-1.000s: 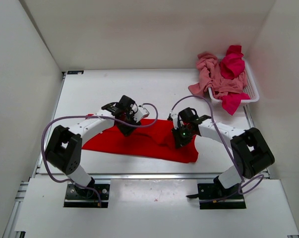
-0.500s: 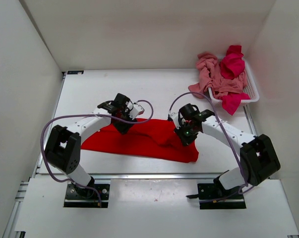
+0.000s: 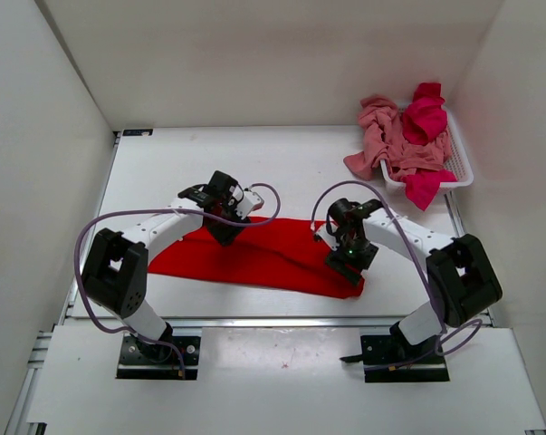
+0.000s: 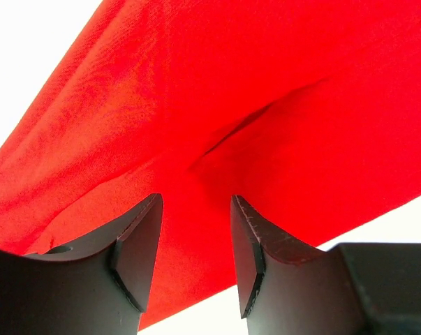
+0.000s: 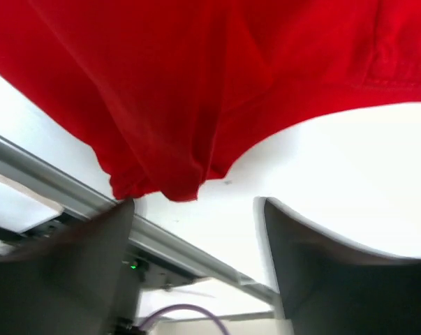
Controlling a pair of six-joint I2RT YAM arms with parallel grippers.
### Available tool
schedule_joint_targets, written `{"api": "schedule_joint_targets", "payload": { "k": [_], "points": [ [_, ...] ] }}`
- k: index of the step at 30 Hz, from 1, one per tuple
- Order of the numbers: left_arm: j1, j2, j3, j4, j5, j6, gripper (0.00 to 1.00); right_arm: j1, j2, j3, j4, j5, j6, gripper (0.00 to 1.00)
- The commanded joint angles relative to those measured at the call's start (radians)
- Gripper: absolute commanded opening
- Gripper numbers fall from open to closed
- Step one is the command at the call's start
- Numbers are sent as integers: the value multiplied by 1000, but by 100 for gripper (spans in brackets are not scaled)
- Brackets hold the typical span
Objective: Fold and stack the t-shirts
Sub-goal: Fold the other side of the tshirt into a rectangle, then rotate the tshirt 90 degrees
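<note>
**Red shirt and jaws.** The red shirt (image 3: 263, 258) lies flat on the near half of the table (image 3: 282, 163), as a long band between the two arms. The left gripper (image 3: 226, 236) stands over the band's far edge, left of its middle. Its jaws are partly apart, and red cloth shows through the gap beyond the fingers (image 4: 137, 244), unpinched. The right gripper (image 3: 349, 265) stands over the band's right end. Its jaws are wide and hold nothing, and the shirt's rounded corner lies just past the fingertips (image 5: 274, 216).

**Views compared.** Only the top view gives the whole outline. The left wrist view alone shows a diagonal crease ahead of the jaws, with bare table on both sides of the cloth. The right wrist view alone shows a stitched hem along the shirt's edge; the metal rail (image 5: 49, 183) at the table's near edge shows there and in the top view.

**Orientation.** The long axis runs left to right, with the right end slightly nearer than the left. Which end is the collar cannot be told.

**Surroundings.** At far right, well apart from the red shirt, a salmon shirt (image 3: 387, 136) and a magenta shirt (image 3: 424, 118) are heaped in a basket (image 3: 461, 163). The salmon shirt spills over the basket's left rim onto the table.
</note>
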Motion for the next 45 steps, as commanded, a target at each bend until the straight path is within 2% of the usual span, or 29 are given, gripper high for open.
{"api": "schedule_joint_targets", "payload": {
  "k": [1, 2, 3, 5, 8, 10, 12, 17, 19, 22, 27, 30, 32, 33, 34, 35, 36, 37, 38, 39, 43, 44, 45],
  "points": [
    [-4, -51, -2, 12, 15, 11, 54, 29, -35, 13, 15, 38, -9, 80],
    [-7, -45, -2, 6, 11, 11, 55, 37, -37, 17, 23, 38, -15, 95],
    [-5, -50, 1, 2, 18, 11, 54, 37, -42, 34, 26, 35, -12, 99],
    [-7, -41, 3, 8, 9, 14, 55, 17, -43, 54, 30, 25, 4, 99],
    [13, -41, 12, 11, -5, 7, 55, -90, -77, 89, 89, -43, 51, 98],
    [73, -41, 38, 12, 0, -12, 54, -187, -127, 119, 144, -128, 105, 86],
    [160, -35, 76, 17, 24, -41, 54, -285, -155, 122, 239, -185, 203, 82],
    [439, 43, 188, 55, -49, -133, 56, -266, -37, 105, 337, -128, 373, 80],
    [473, 68, 198, 72, -122, -115, 59, -256, 29, 111, 379, -83, 489, 82],
    [492, 100, 164, 129, -239, -70, 62, -252, 76, 108, 426, -25, 542, 82],
    [576, 159, 113, 166, -278, -62, 64, -293, 178, 117, 434, 34, 547, 80],
    [582, 185, 95, 176, -281, -38, 63, -289, 228, 122, 442, 38, 527, 71],
    [561, 192, 77, 179, -295, -6, 59, -273, 254, 139, 448, 26, 533, 65],
    [552, 194, 52, 184, -295, 2, 58, -272, 271, 160, 448, 20, 527, 56],
    [540, 192, 40, 186, -298, 13, 52, -261, 294, 169, 446, 23, 539, 44],
    [539, 191, 29, 189, -295, 16, 45, -264, 305, 198, 454, 34, 544, 35],
    [539, 183, 9, 186, -293, 28, 34, -264, 328, 230, 452, 25, 559, 21],
    [558, 179, -11, 184, -298, 34, 28, -266, 357, 279, 454, 25, 554, 9],
    [555, 171, -23, 179, -298, 36, 16, -258, 371, 315, 443, 25, 565, 3],
    [564, 157, -46, 170, -296, 34, 9, -246, 408, 379, 451, 23, 564, 0],
    [627, 88, -129, 121, -298, 57, 1, -203, 550, 646, 477, 73, 591, 1],
    [647, 59, -162, 101, -295, 65, 1, -186, 599, 697, 488, 87, 599, 7],
    [654, 22, -178, 78, -293, 72, 2, -172, 616, 781, 492, 87, 593, 26]
  ]
}}
